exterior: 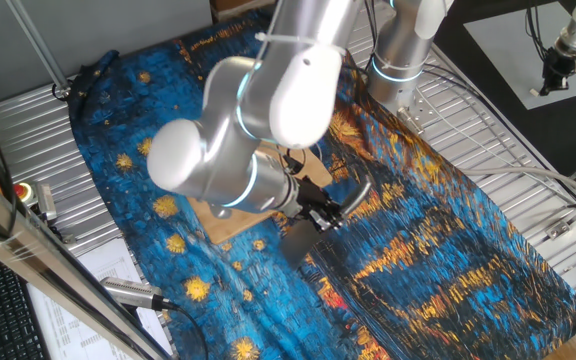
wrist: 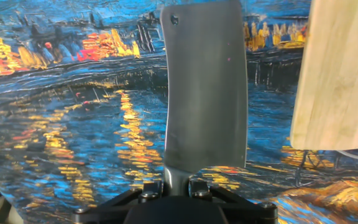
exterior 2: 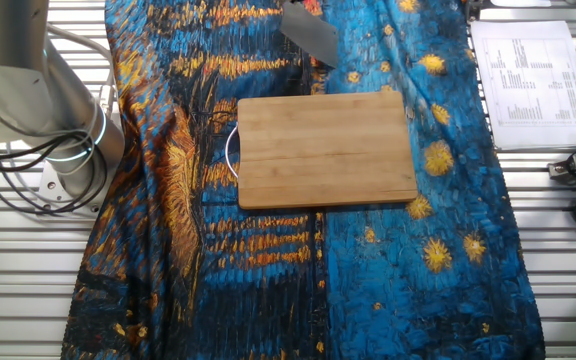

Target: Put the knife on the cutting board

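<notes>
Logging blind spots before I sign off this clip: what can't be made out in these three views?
- One fixed view: the arm covers most of the cutting board and the hand.
- The other fixed view: the top edge cuts off the knife; its handle and the hand are out of frame.
- Hand view: the knife handle is buried between the fingers; the board runs off the right edge.

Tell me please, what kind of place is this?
Probably a robotics lab, not a kitchen: the arm is bolted to a slotted metal table, with printed papers and loose cables beside the painted cloth.
</notes>
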Tool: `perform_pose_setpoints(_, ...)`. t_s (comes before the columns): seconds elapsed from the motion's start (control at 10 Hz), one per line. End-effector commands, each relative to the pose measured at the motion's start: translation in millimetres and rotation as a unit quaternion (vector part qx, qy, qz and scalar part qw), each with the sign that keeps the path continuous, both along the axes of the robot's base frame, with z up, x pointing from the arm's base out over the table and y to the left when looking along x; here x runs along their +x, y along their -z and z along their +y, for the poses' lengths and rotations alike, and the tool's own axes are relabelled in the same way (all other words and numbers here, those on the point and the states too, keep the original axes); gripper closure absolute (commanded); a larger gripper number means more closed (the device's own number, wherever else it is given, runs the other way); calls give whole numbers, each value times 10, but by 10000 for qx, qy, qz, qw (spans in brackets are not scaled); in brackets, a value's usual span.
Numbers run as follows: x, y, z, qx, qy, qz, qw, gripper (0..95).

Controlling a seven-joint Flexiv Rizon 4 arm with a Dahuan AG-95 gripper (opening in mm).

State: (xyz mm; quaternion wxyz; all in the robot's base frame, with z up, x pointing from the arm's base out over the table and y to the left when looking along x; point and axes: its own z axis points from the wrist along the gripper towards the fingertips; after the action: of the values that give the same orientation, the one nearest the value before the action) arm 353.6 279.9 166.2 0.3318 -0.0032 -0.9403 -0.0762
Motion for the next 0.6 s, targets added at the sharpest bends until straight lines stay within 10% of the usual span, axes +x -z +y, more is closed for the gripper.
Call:
perform_pose_setpoints(0.1, 18, -37, -29, 4, -15, 25, 10000, 950)
perform_pose_setpoints(0.6, 72, -199, -174, 106, -108, 47, 9999, 950)
